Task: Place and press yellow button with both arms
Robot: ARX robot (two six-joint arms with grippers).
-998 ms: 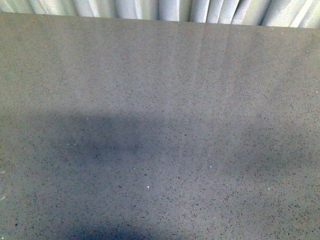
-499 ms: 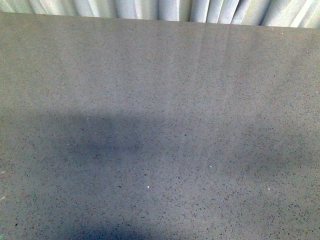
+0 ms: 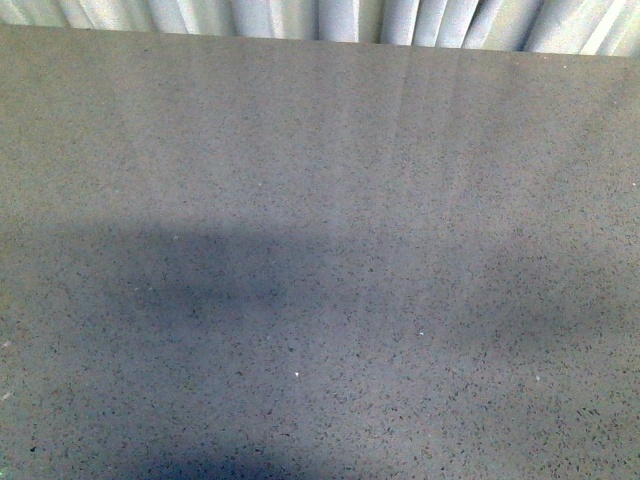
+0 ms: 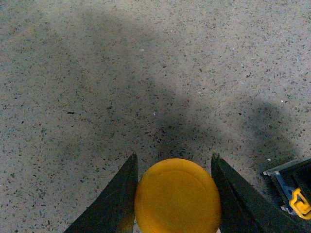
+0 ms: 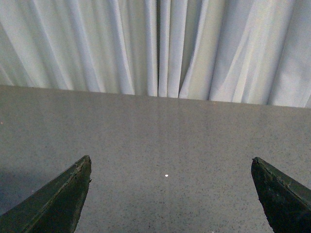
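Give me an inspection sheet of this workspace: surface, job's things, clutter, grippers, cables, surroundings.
surface: grey speckled table, with soft shadows across its near part.
job's things: yellow button, seen only in the left wrist view, its cap facing the camera and its body hidden under the cap.
clutter: dark part with blue and yellow bits at the edge of the left wrist view; cannot tell what it is.
grippers: left gripper shut on the yellow button, fingers against both sides of the cap; right gripper open, nothing between.
cables: nothing seen.
surroundings: pale pleated curtain behind the table's far edge.
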